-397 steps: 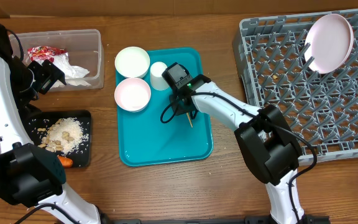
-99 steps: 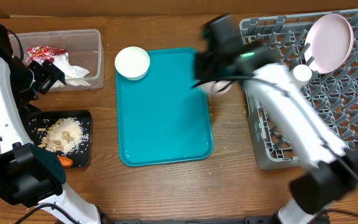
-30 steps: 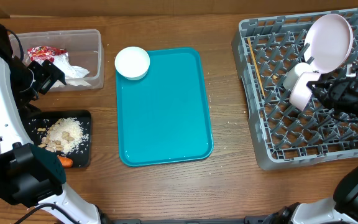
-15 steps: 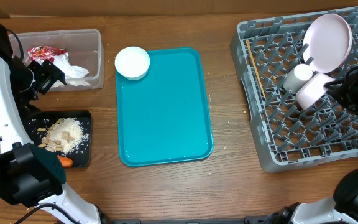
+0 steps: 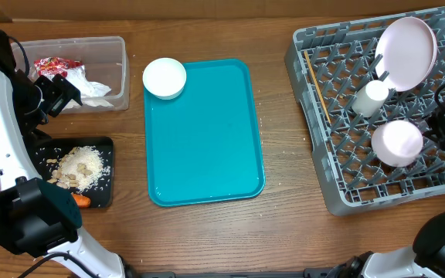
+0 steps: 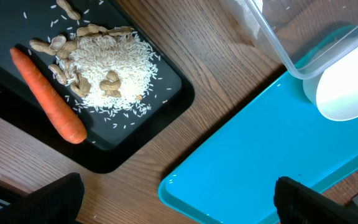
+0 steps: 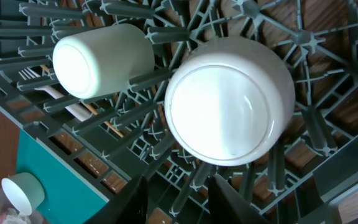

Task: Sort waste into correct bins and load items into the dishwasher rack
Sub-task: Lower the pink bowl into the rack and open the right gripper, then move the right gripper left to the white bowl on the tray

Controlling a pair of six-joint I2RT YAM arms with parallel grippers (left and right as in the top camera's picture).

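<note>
Right gripper [image 7: 178, 200] has let go: its fingers are spread and clear of the bowl [image 5: 397, 143], which half a second ago was tilted in its grasp above the rack [image 5: 338, 189]. The bowl now sits bottom up among the pegs in the right half of the rack, just beside the cup [image 5: 369, 99] and below the plate [image 5: 406, 50]. By my reading that item is loaded, and the arm is free for the next one.

From the wrist the bowl shows a round, glossy, whitish base with a raised foot ring; overhead it looks pale pink. It seems to rest nearly level, with pegs round its rim.

A stick [image 5: 319, 85] lies along the rack's left side. One white bowl [image 5: 164, 77] remains at the far left corner of the teal tray [image 5: 207, 154], probably the last dish to move. Left gripper [image 6: 179, 208] hangs open and empty above the black tray [image 6: 166, 102] with its carrot [image 6: 48, 96] and rice [image 6: 114, 71].
</note>
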